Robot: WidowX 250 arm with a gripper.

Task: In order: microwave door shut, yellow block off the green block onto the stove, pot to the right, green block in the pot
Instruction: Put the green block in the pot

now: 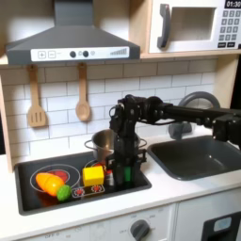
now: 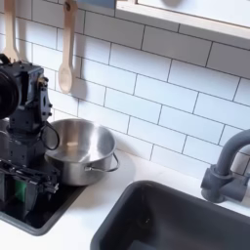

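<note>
1. The stove [image 1: 38, 193] lies at the front of the counter in the first exterior view, a black slab with red rings
2. Orange and yellow toy food [image 1: 49, 182] and a small lime-green ball [image 1: 63, 193] sit on the stove toward the first exterior view's left
3. The yellow block [image 1: 93, 175] rests on the stove near its middle
4. The gripper [image 1: 126, 176] points down at the stove's edge nearest the sink [image 1: 202, 158], just beside the yellow block; a little green shows between its fingers, perhaps the green block [image 1: 127, 174], though whether the jaws pinch it cannot be told
5. The pot [image 2: 78, 148] stands behind the gripper, at the stove's back corner
6. The microwave door [image 1: 186, 26] is closed, high above the stove
</note>
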